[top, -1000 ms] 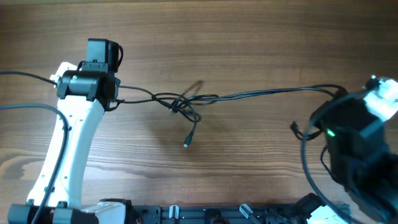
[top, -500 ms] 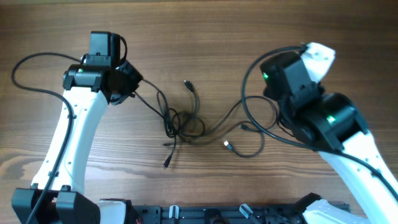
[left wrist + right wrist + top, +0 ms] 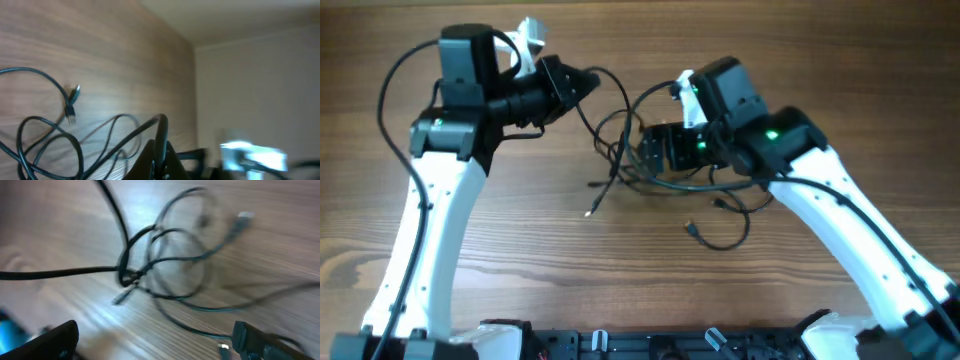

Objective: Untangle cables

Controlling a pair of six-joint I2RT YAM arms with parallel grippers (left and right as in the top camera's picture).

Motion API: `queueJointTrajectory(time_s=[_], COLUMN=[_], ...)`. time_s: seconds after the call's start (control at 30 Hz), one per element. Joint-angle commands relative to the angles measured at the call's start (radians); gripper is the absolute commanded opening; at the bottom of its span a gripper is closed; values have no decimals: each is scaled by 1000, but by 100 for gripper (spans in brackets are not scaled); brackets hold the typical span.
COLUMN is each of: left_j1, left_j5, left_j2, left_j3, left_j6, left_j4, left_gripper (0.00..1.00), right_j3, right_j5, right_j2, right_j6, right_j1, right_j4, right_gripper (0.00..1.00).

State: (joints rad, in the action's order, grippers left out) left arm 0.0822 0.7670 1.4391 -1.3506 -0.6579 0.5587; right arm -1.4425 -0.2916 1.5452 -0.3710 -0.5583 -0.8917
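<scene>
The cables (image 3: 625, 160) lie in a loose black tangle at the table's middle, with plug ends trailing toward the near side (image 3: 589, 212). My left gripper (image 3: 586, 83) is at the upper left of the tangle, shut on one cable that rises from it. In the left wrist view that cable (image 3: 161, 131) runs up from between the shut fingers (image 3: 145, 162). My right gripper (image 3: 654, 150) sits at the tangle's right side, open wide and holding nothing. In the right wrist view a knot (image 3: 127, 276) lies ahead of the spread fingertips (image 3: 56, 339).
Wood-grain table (image 3: 520, 270) all around. Thicker arm wires (image 3: 388, 80) loop beside the left arm. Loose plug ends (image 3: 692, 229) lie near the right arm. A silver-tipped plug (image 3: 244, 216) shows beyond the knot in the right wrist view. A rail runs along the front edge (image 3: 650, 345).
Both arms swung inward toward the table's middle, and the taut cable line collapsed into a slack heap. The right gripper opened and let go. The left gripper stayed shut on its cable.
</scene>
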Motion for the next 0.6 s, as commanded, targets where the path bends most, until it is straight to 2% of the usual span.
queueJointTrajectory(time_s=[0.0,0.13,0.37,0.47,0.53,0.57], left_j1=[-1,-1,6,6,6,6], left_j5=[-69,-42,-31,-32,-153,-299], left_j2=[-73,-118,-168,-167,-167,-167], left_j3=[-66,-75,-75,-75,-75,-75], left_j6=[-172,-218,-214,-179,-85,-83], left_j4=[-12,-16,37,100,152,210], left_gripper=[4,4,4,4,4,4], right_j3=[-8,-8,-8,-8,-9,-9], right_j5=[-238,-88,-63,-47,-104,-114], right_j2=[52,72,79,80,78,77], right_j6=[24,-98,-103,-103,-103,-105], right_j1=[-20,-49,-49,-49,-49,-49], right_j4=[96,157,334,349,354,355], right_gripper=[100,100,99,90,90,91])
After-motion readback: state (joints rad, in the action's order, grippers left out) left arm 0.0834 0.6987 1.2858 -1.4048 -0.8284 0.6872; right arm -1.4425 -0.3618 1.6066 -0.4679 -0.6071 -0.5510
